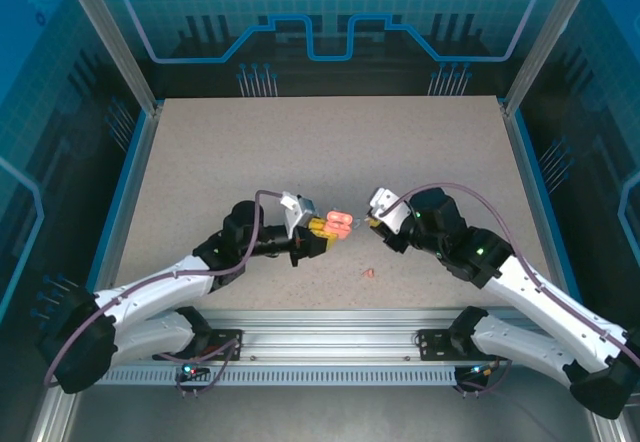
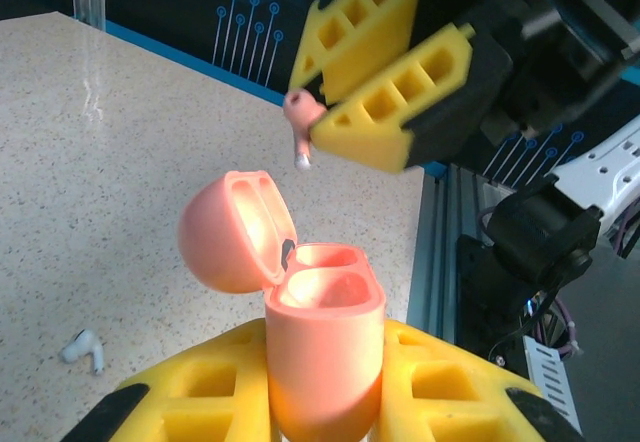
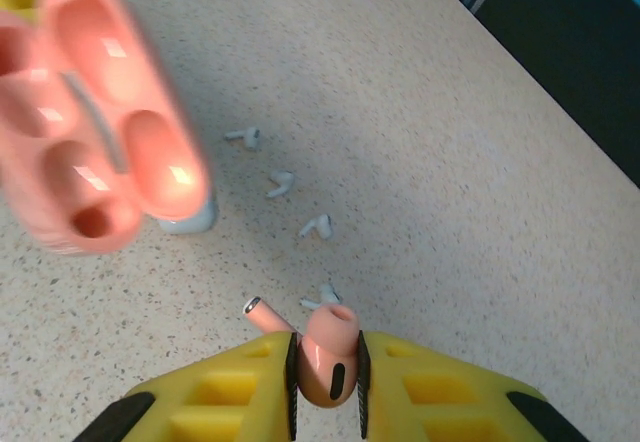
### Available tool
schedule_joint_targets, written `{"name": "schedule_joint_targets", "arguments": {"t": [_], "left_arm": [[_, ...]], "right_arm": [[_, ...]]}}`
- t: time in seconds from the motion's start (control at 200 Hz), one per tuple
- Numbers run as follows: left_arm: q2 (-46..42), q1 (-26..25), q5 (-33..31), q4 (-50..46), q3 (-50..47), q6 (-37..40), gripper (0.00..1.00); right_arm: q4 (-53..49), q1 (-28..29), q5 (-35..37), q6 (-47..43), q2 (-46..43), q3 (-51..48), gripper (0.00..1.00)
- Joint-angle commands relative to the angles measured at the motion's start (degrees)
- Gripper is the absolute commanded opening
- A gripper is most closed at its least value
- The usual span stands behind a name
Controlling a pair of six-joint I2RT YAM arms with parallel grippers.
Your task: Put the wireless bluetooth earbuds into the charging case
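Pink earbud point(image 2: 300, 122), stem pointing toward open case point(image 2: 325, 332)

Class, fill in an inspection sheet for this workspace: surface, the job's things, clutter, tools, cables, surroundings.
Surface: speckled beige table top, flat.
Job's things: pink charging case, lid open, wells look empty; pink earbud held in the air; second pink earbud lying on the table; four white earbuds loose on the table.
Clutter: nothing seen.
Tools: left tool shut on the case; right tool shut on the pink earbud, close to the case but apart from it.
Cables: purple cables arching over both wrists.
Surroundings: blue-lit enclosure panels; metal rail at the near edge.
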Motion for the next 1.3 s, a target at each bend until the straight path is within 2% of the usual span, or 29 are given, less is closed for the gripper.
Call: {"name": "schedule_joint_targets", "arguments": {"t": [0.0,0.48,0.725,1.296], "left_arm": [[0.9,-0.6,2.4,0.1,3.0,-1.9,0.07],[1.0,-0.6,2.4,-1.5,3.9,-2.0,0.07],[1.0,-0.5,2.3,-2.3,4.1,-1.4,0.07],[0.1,-0.5,3.9,-2.2,3.5,1.4,0.06]], "right_arm": [[1.0,2.8,2.0,-7.2,-0.1,3.7,0.23],[-1.5,11.0,11.0,-18.6,3.1,8.6,0.23],[-3.2,14.5,12.9,-22.1,4.1,9.1,0.23],[-4.8,14.8,14.4,-27.5,7.1,10.0,0.23]]}}
